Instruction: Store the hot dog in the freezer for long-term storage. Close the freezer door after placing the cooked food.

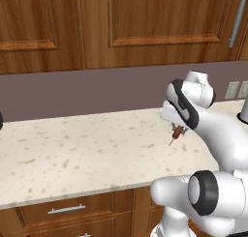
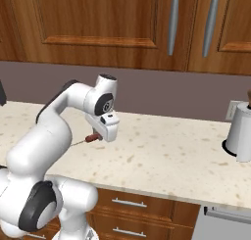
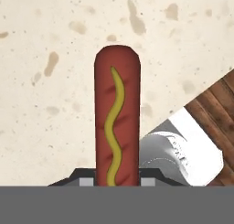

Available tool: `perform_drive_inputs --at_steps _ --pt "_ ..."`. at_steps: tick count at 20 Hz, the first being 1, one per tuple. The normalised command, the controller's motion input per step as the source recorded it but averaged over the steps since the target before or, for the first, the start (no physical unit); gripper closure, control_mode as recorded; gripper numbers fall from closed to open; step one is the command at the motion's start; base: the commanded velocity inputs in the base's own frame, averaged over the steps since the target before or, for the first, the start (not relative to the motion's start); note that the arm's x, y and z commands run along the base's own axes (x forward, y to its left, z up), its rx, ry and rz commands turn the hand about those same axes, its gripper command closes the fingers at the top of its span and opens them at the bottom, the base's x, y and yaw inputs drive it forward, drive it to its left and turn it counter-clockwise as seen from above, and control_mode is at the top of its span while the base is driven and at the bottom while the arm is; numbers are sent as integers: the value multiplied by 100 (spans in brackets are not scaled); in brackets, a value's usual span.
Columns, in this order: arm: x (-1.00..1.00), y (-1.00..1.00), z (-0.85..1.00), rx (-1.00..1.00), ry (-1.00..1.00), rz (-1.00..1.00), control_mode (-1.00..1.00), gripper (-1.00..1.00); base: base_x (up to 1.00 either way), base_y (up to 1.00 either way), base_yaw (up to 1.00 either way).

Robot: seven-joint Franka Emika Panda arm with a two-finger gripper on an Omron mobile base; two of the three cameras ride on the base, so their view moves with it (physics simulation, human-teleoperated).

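The hot dog (image 3: 116, 113) is a reddish-brown sausage with a yellow mustard squiggle, and it runs straight up from between my finger tips in the hand view. My gripper (image 3: 116, 182) is shut on its near end. Over the speckled beige counter (image 1: 72, 149), the gripper (image 1: 177, 128) points down with the hot dog (image 1: 178, 133) in it, thin stick slanting down-left. From the right, the hot dog (image 2: 91, 138) pokes out left of the gripper (image 2: 100, 135), close above the counter (image 2: 162, 156). The freezer and the freezer door are out of view.
A white cylindrical appliance (image 2: 240, 133) stands on the counter's far right by a wall outlet (image 2: 233, 109). Wooden upper cabinets with grey bar handles (image 2: 173, 23) hang above. Drawers (image 1: 65, 209) sit below the counter's front edge. A dark object (image 1: 1, 120) shows at the left edge.
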Motion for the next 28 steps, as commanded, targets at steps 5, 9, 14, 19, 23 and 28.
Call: perform_drive_inputs --at_steps 5,9,14,19,23,28 --pt "-49 2 50 -11 -4 -5 -100 100 0 0 0" --pt "-40 18 47 -1 1 -15 -100 100 0 0 0" --pt "-70 33 56 0 3 -16 -100 100 0 0 0" --pt "-80 22 6 -1 -2 -3 -100 100 0 0 0" --pt "-3 0 -26 -2 0 3 -100 100 0 0 0" --pt "0 0 -5 -5 1 0 -100 100 0 0 0"
